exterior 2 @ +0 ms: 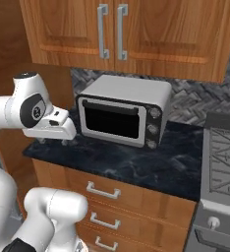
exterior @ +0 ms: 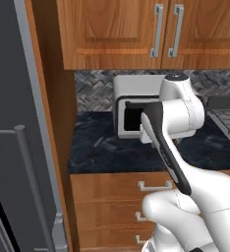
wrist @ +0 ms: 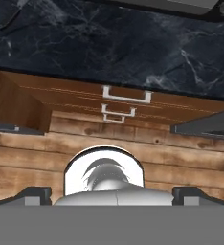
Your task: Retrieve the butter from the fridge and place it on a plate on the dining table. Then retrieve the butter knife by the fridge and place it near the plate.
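Wooden wall cabinets with grey bar handles hang over a dark marble counter, and below the counter are wooden drawers with small handles. At the far left of the left base view stands the grey fridge, with its long vertical handle near the bottom. A stove begins at the right end of the counter. On the counter sits a white toaster oven with a black door, close to the tiled back wall. The white arm is folded in front of it, and the hand points down over the counter's front edge. The tool has its two dark tips far apart — nothing is between them. The butter knife is a thin dark sliver on the counter, left of the toaster oven and near the fridge side — in the hand view it lies in the top left corner, well apart from the tool.
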{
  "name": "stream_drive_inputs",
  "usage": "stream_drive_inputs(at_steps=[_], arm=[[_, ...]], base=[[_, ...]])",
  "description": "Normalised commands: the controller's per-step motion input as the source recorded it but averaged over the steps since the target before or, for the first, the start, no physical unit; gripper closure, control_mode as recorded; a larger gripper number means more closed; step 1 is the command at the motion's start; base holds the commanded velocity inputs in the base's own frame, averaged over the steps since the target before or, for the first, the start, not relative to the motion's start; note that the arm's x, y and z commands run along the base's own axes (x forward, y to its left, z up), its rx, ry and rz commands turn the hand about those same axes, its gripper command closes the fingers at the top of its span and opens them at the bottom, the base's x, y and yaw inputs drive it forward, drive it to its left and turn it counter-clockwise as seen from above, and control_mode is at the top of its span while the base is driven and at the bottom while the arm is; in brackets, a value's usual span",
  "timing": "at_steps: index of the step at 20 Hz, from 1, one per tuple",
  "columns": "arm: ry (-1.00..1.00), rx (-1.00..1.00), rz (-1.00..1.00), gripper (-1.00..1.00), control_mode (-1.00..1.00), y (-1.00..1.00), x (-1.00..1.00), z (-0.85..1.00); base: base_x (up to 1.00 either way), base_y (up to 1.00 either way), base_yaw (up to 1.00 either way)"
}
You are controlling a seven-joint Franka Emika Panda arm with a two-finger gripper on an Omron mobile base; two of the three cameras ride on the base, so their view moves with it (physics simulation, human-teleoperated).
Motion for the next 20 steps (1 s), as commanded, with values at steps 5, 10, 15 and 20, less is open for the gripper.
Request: stream_drive_inputs(at_steps=[5, 10, 15, 20], arm=[[0.0, 0.0, 0.0, -1.0, 1.0, 0.0, 0.0, 0.0], [0.0, 0.0, 0.0, -1.0, 1.0, 0.0, 0.0, 0.0], [0.0, 0.0, 0.0, -1.0, 1.0, 0.0, 0.0, 0.0], [0.0, 0.0, 0.0, -1.0, 1.0, 0.0, 0.0, 0.0]], base=[[0.37, 0.3, 0.26], [0.21, 0.23, 0.17], [0.28, 0.02, 0.13], [0.03, 0.0, 0.02]])
